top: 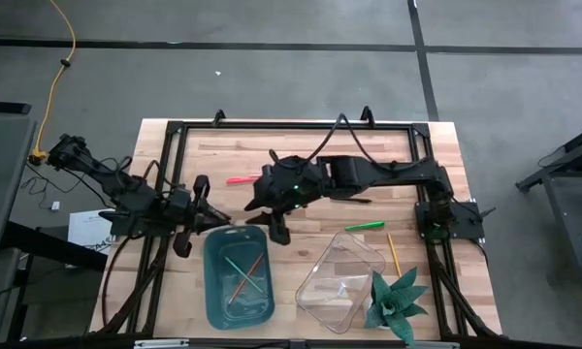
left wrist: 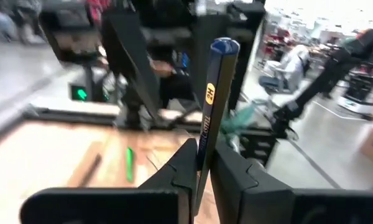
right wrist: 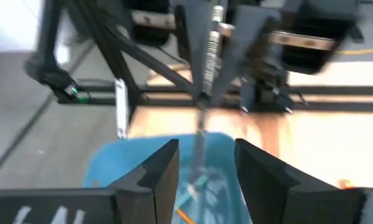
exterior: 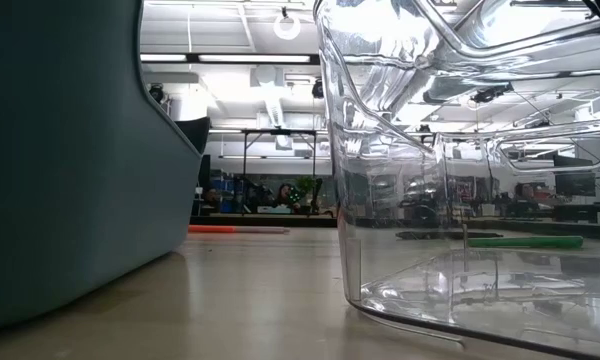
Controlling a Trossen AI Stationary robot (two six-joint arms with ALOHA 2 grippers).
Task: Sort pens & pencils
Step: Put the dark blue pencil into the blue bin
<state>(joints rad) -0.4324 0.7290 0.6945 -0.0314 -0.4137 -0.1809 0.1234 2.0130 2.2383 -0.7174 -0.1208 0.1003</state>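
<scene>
Pale wooden tabletop (top: 301, 155) carries a red-orange pen (top: 241, 179) at the far side and a green pen (top: 365, 226) right of centre. Left gripper (left wrist: 200, 163) pinches a dark pencil (left wrist: 212, 99) with blue cap upright. Right gripper (right wrist: 202, 165) hovers with fingers apart over the blue bin (top: 213, 291), which holds thin pencils (top: 244, 276); the clear bin (top: 315, 296) sits beside it.
</scene>
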